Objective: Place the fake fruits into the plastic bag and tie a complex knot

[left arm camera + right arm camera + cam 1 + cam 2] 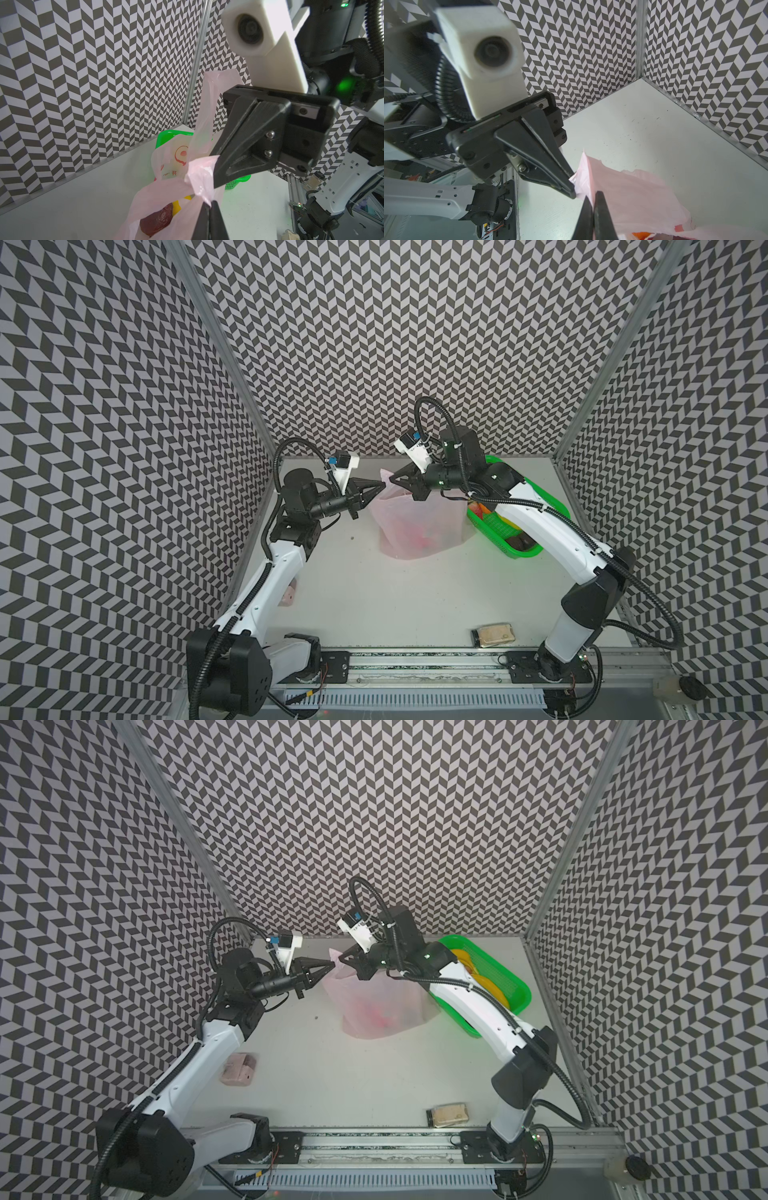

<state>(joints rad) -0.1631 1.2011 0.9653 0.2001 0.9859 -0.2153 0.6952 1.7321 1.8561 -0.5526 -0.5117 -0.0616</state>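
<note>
The pink plastic bag (415,526) (374,1006) stands at the back middle of the table. Fake fruits show through it: a dark brown one (156,220) and a yellow one (176,205). More fake fruits, yellow bananas (486,982) and a dark brown one (521,541), lie in the green basket (523,553). My left gripper (383,485) (208,204) is shut on a pink handle at the bag's upper left. My right gripper (392,480) (592,197) is shut on the bag film right beside it, tips almost touching. The handles bunch loosely (198,178) between the two grippers. I cannot tell if this bunch is a knot.
The green basket (525,990) sits against the bag's right side, under my right arm. A pink packet (239,1069) lies by my left arm. A small beige pack (494,632) rests near the front edge. Patterned walls close in the back and both sides.
</note>
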